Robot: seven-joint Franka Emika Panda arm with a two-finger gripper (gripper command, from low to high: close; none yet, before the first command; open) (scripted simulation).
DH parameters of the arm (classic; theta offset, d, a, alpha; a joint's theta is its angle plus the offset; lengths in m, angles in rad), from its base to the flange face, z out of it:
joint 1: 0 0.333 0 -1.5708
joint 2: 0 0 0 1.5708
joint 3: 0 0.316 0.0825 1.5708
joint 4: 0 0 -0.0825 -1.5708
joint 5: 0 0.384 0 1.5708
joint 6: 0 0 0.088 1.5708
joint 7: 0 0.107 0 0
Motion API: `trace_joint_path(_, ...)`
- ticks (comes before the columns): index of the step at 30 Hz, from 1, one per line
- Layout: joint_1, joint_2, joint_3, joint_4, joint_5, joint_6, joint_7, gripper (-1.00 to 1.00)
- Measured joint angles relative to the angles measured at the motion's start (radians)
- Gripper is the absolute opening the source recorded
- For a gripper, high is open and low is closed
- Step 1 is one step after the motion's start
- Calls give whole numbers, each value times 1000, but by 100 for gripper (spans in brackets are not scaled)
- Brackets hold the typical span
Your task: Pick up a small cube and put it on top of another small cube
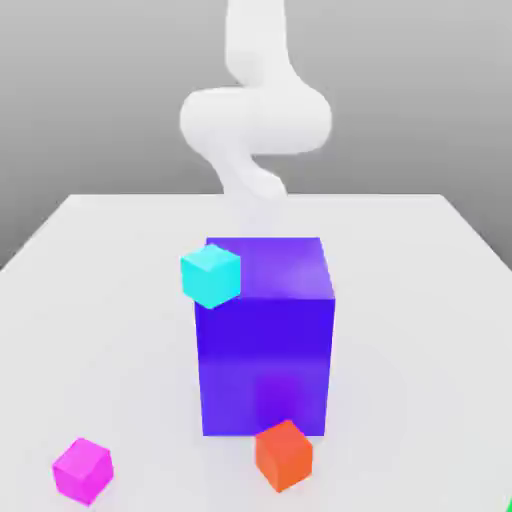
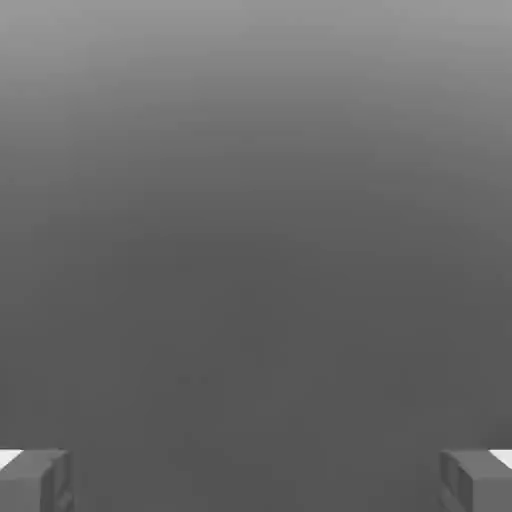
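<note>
The small magenta-pink cube (image 1: pixel 83 468) lies on the white table near the front, on the exterior view's left. The small orange-red cube (image 1: pixel 283 455) rests just in front of the big purple-blue block (image 1: pixel 266 335), close to its lower right corner. The two small cubes are well apart. My white arm (image 1: pixel 255 120) rises behind the block at the back of the table, far from both cubes. In the hand view my gripper (image 2: pixel 256 482) is open, its grey fingertips (image 2: pixel 35 480) spread wide with nothing between them, facing a plain grey background.
A small cyan cube (image 1: pixel 211 274) sits at the upper left edge of the big purple-blue block, which stands mid-table between the arm and the small cubes. The white table (image 1: pixel 420 300) stretches out on both sides of the block.
</note>
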Motion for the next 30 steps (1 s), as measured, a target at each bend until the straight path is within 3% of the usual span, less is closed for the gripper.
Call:
trace_joint_path(15, 181, -3, -401, -10, -177, -26, -819, 0)
trace_joint_path(30, 480, 171, -883, -39, -327, 57, -1623, 0)
